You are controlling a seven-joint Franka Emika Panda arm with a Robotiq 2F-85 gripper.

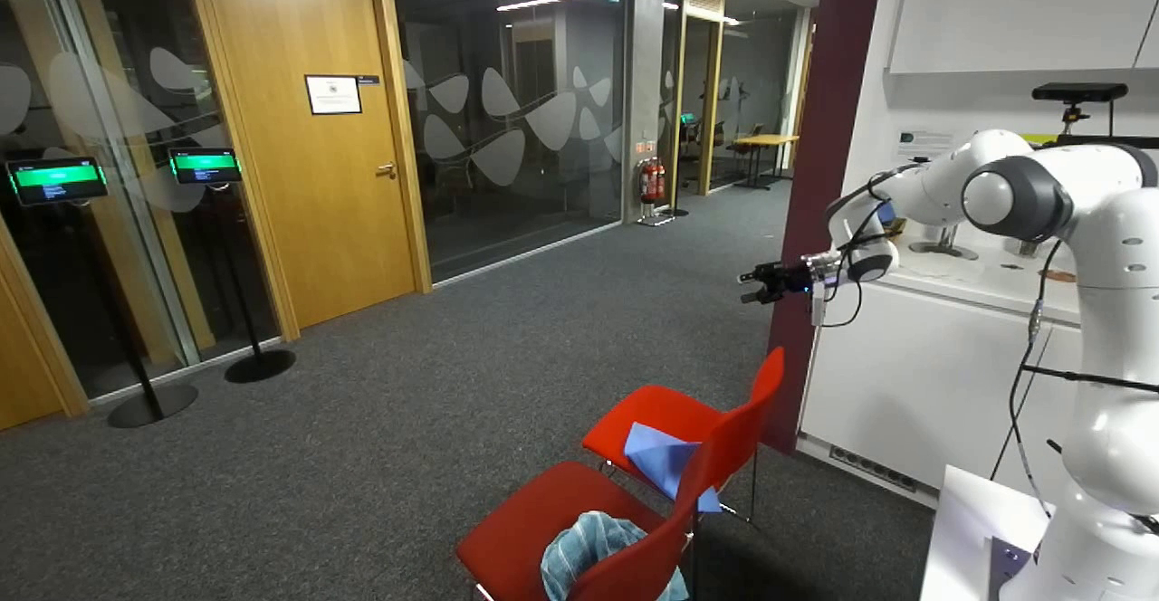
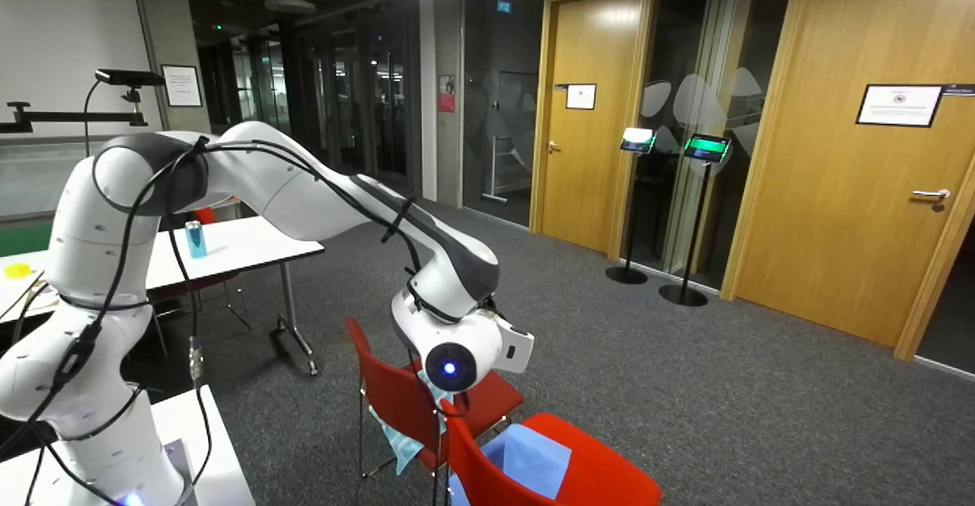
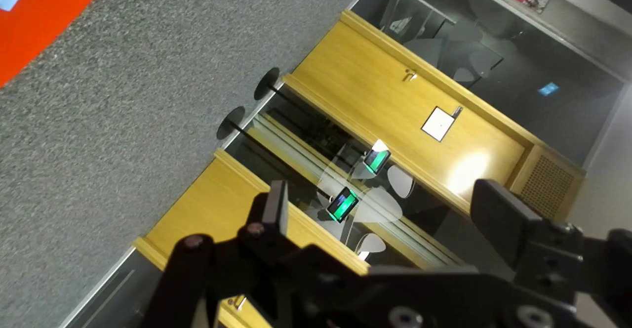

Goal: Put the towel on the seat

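The gripper (image 3: 381, 199) is released: in the wrist view its fingers (image 3: 501, 224) stand wide apart, dark and slightly blurred. In an exterior view the arm (image 2: 301, 201) hides them entirely. Lower down, well apart from the gripper, two red chairs (image 1: 759, 388) stand side by side, each bearing a cloth — which one the task means, I cannot tell. The striped towel (image 1: 575, 551) lies on the darker seat (image 1: 516, 529), partly hidden by that chair's backrest (image 2: 394, 394), one end hanging out behind. The plain blue cloth (image 2: 537, 456) lies on the brighter seat (image 2: 602, 456); the backrest there covers part of it, the lower edge of an exterior view cuts off its trailing end, and the wrist view catches just a corner. Dark grey carpet (image 1: 407, 420) spreads beneath. The arm rises from a white table (image 1: 969, 519) near white cupboards (image 1: 887, 393). On another white table (image 2: 255, 251), partly behind the arm, a blue can (image 2: 196, 239) stands upright. Across the floor are two green-lit screens (image 1: 206, 166), a wooden door (image 1: 308, 157) and a glass wall (image 1: 516, 103) with frosted leaf shapes — the notice (image 1: 333, 94) on the door is too small to read.
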